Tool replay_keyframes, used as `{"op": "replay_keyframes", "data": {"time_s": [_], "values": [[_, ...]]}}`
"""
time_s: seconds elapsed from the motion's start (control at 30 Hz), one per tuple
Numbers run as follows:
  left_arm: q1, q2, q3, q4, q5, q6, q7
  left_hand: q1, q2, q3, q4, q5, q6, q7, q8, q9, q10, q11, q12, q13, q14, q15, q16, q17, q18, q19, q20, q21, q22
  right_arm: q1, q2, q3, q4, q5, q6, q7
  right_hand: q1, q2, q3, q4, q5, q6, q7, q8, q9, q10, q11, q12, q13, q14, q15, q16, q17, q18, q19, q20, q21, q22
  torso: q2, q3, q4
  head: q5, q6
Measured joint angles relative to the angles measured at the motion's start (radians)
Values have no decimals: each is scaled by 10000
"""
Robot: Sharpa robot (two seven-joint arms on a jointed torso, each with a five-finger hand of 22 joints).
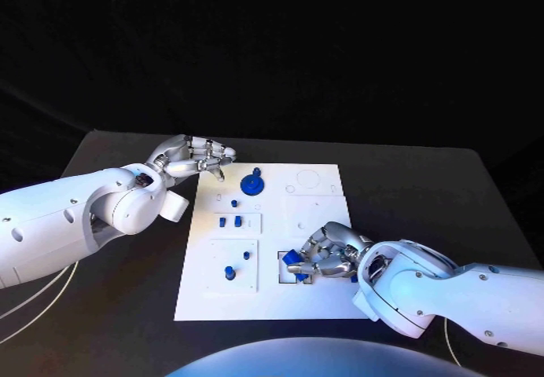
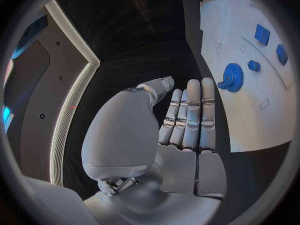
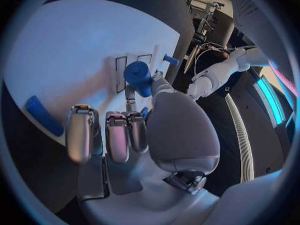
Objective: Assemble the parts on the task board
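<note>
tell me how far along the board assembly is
Partly done, by the look of it. A blue gear and several small blue parts already sit on the task board. The right robot hand holds a blue part over the board's near section. The left robot hand holds nothing beside the board.

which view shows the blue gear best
The left wrist view: the gear sits unobstructed on the board, its teeth clearly visible beyond the left hand. The head view shows it smaller, as a round blue piece. In the right wrist view I can't pick it out.
</note>
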Motion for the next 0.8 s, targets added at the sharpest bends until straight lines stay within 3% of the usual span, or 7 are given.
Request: {"op": "replay_keyframes", "data": {"time_s": [0.07, 0.17, 0.23, 0.43, 0.77, 0.8], "values": [[0, 0, 0, 2, 0, 1, -1, 0, 0, 0, 0, 0, 0, 0, 0, 0, 0, 0, 0, 0, 0, 0, 0, 0, 0, 0, 0, 0, 1, -31, 60, 19, -40, 26, 27, 0, -92, 40, -47, 15, 0, 52, 9, 9, 10, 0, 0, 0, 0, 0, 0, 0, 0, 1, 0, 0, 0, 0, 0, 3, 1, 12, 0], [0, -4, 0, 5, 0, 1, -2, 0, 0, 0, 0, 0, 0, 0, 0, 0, 0, 0, 0, 0, 0, 0, 0, 0, 0, 0, 0, 0, 1, -62, 133, 32, -113, 35, 37, 0, -303, 63, -157, 14, -1, 67, 14, 10, 1204, 0, 1, 0, -1, 0, 0, 0, -1, 0, 0, 0, 0, -1, 0, 5, 0, 32, 3], [0, -6, 0, 5, 0, 2, -3, 0, 0, 0, 0, 0, 0, 0, 0, 0, 0, 0, 0, 0, 0, 0, 0, 0, 0, 0, 0, 0, 0, -79, 177, 34, -158, 35, 35, -1, -461, 66, -181, 12, -12, 81, 19, 22, 1664, 3, -1, 0, 0, 0, 1, 0, -1, 0, 0, 0, 0, -1, 1, 7, 0, 43, 8], [0, -14, 0, 10, 0, 3, -5, 0, 0, 0, 0, 0, 0, 0, 0, 0, 0, 0, 0, 0, 0, 0, 0, 0, 0, 0, 0, 0, 0, -93, 248, 39, -228, 4, 16, -15, -766, 154, -363, 24, -17, 278, 17, 133, 1814, 14, -58, 40, -1, 1, 1, 0, -1, -1, -1, -72, 0, -1, 9, 12, -2, 73, 18], [0, -31, 0, 18, 0, 4, -14, 0, 0, -28, -29, 0, 0, 0, 0, 0, -55, -55, 68, 0, -36, -36, 0, -14, 0, 0, 0, 0, -17, -127, 298, 16, -280, -87, 20, -74, -1464, 461, -1044, 33, -16, 648, -243, 347, 2016, 17, -128, 40, -2, 1, -73, 38, -2, -1, -1, -72, 48, -2, 12, 12, -2, 87, 6], [0, -33, 0, 18, 0, 4, -15, 0, 0, -28, -28, 0, 0, 0, 0, 0, -55, -55, 68, 0, -36, -36, 0, -13, 0, 0, 0, 0, -16, -131, 302, 11, -284, -100, 29, -88, -1583, 494, -1154, 31, -15, 761, -350, 393, 2030, 2, -147, 40, -2, 1, -74, 38, -2, -1, -19, -96, 48, -2, 11, 12, -2, 87, 5]]}}
